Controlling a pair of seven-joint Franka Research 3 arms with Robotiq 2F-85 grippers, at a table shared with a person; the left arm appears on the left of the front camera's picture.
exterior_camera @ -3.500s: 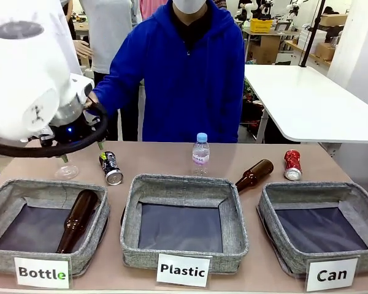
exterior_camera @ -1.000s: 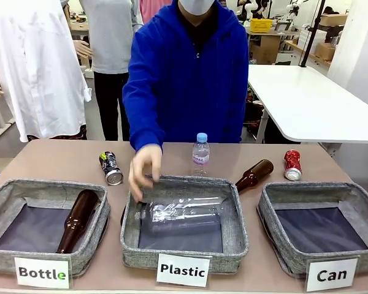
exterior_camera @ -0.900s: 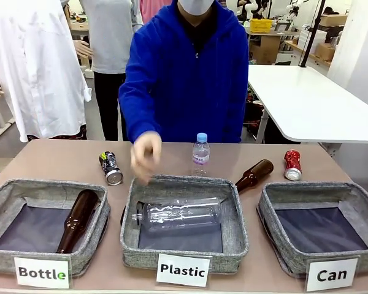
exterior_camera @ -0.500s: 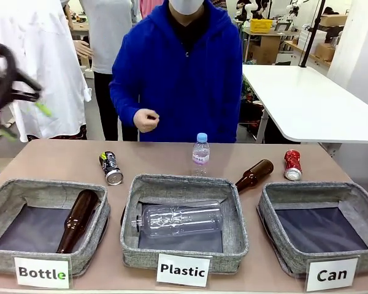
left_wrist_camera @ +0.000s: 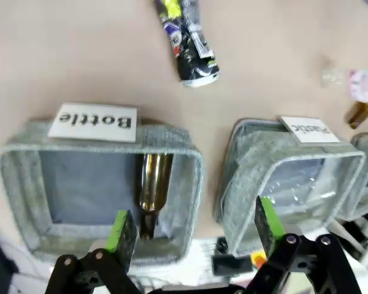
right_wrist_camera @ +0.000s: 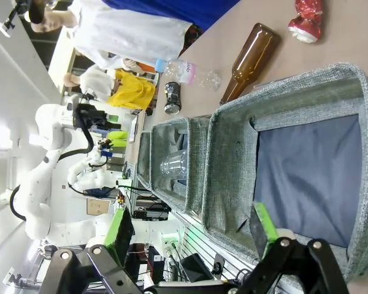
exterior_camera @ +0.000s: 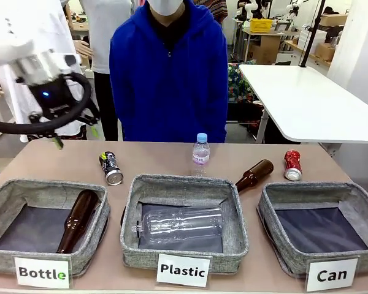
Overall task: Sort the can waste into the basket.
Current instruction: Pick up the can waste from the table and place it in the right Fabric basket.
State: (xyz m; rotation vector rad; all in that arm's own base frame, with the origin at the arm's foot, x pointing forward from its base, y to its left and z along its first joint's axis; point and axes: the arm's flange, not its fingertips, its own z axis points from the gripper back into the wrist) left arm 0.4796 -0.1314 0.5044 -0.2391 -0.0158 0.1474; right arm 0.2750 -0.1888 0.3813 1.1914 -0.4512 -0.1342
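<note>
Front view: the left gripper [exterior_camera: 76, 136] hangs at the upper left, with its fingers apart and empty. The black can [exterior_camera: 111, 168] lies left of centre. The red can [exterior_camera: 292, 165] lies at the right, behind the Can basket [exterior_camera: 306, 191].

Left wrist view: the jaws are spread above the Bottle basket [left_wrist_camera: 178, 131].

Right wrist view: the right gripper [right_wrist_camera: 190, 233] is spread wide and empty at the bottom edge.

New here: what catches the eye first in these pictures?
The open left gripper hangs above the far left of the brown table. A black printed metal can lies beyond the grey "Bottle" basket; a red dented metal can sits beyond the grey fabric "Can" basket at right.
</note>
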